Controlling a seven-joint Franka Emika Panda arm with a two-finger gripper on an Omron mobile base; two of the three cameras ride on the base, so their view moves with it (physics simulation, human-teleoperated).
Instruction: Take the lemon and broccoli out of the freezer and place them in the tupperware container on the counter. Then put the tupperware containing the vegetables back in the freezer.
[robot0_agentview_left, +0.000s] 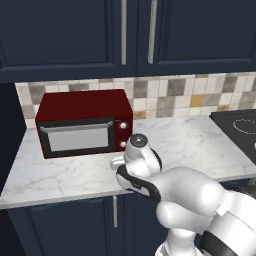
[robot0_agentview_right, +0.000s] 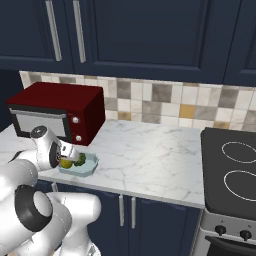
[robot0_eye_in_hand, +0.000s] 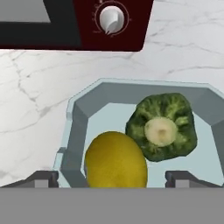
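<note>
The pale blue-grey tupperware container (robot0_eye_in_hand: 81, 113) (robot0_agentview_right: 90, 168) sits on the marbled counter (robot0_agentview_right: 150, 155) near its front edge, just right of the microwave. Inside it lie the yellow lemon (robot0_eye_in_hand: 116, 159) (robot0_agentview_right: 65, 163) and, to its right, the dark green broccoli (robot0_eye_in_hand: 162, 127) (robot0_agentview_right: 80, 159), stem end up. My gripper (robot0_eye_in_hand: 113, 177) (robot0_agentview_right: 71, 151) hovers just above the container, over the lemon. It is open, with its fingertips (robot0_eye_in_hand: 41, 177) wide apart on either side of the lemon and touching nothing. The freezer is out of view.
A red microwave (robot0_agentview_left: 82, 122) (robot0_agentview_right: 55, 112) stands at the back left of the counter, close behind the container. A black stovetop (robot0_agentview_right: 232, 170) lies to the right. Dark navy cupboards hang overhead. Bare counter stretches between the container and the stove.
</note>
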